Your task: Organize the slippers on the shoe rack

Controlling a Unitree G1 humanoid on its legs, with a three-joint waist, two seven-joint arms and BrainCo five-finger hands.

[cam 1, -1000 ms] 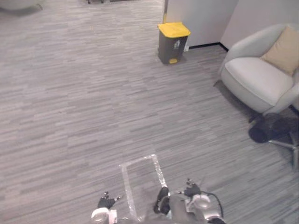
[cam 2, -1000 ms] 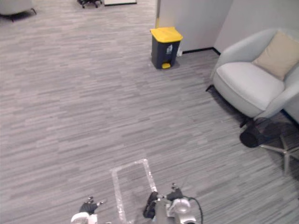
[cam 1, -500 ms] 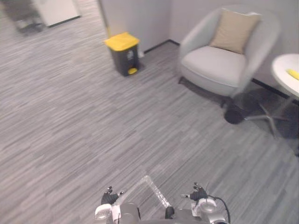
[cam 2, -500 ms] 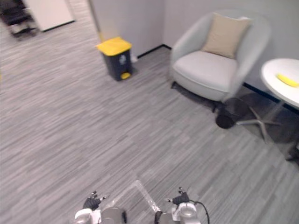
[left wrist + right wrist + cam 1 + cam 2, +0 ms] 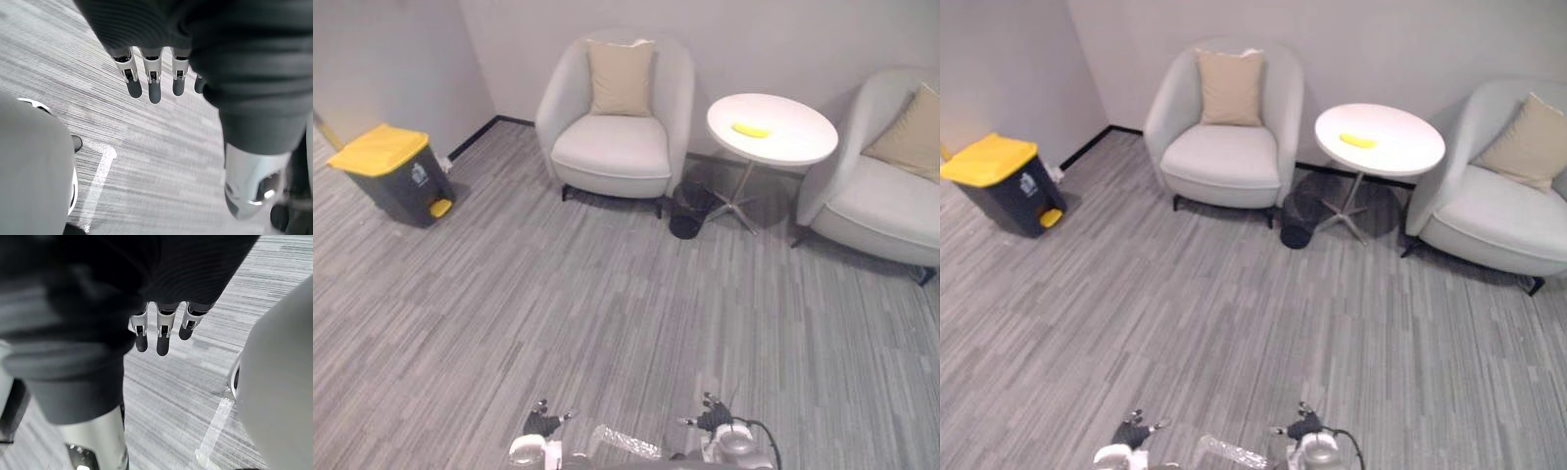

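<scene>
A grey striped floor (image 5: 607,294) runs up to plain pale walls (image 5: 754,29) at the far side of the room. Against the wall stands a light armchair (image 5: 612,152) with a tan cushion (image 5: 620,78) leaning upright on its back. Just beside it, to the right, is a round white table (image 5: 793,142) on a thin metal foot, with a small yellow thing (image 5: 750,129) lying on its top; what it is cannot be made out. A dark mesh basket (image 5: 687,208) sits on the floor between the armchair and the table's foot. On the far side of the table is a second armchair (image 5: 876,211) with its own tan pillow (image 5: 909,135). Well apart to the left, near the wall corner, stands a dark grey bin (image 5: 401,186) with a yellow lid (image 5: 377,149) and a yellow pedal.

At the lower edge of the eye views the left hand (image 5: 540,424) and the right hand (image 5: 715,421) hang low over the floor, apart from each other, with a strip of clear tape (image 5: 625,441) stuck to the floor between them. In the left wrist view its fingers (image 5: 154,90) point straight down side by side, relaxed and holding nothing. In the right wrist view that hand's fingertips (image 5: 162,340) hang the same way, loose and bare, above the floor
</scene>
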